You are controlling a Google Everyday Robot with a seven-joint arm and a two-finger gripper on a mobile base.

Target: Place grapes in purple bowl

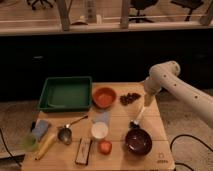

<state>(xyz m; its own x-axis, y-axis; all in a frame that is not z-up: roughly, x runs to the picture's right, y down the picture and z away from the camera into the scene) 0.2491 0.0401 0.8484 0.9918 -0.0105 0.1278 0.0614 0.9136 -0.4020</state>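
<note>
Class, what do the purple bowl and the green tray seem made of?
Purple bowl: glossy, perhaps glazed ceramic or plastic; its rim glints. Green tray: probably plastic, matte, evenly coloured. The pincer hovers just behind the bowl.
</note>
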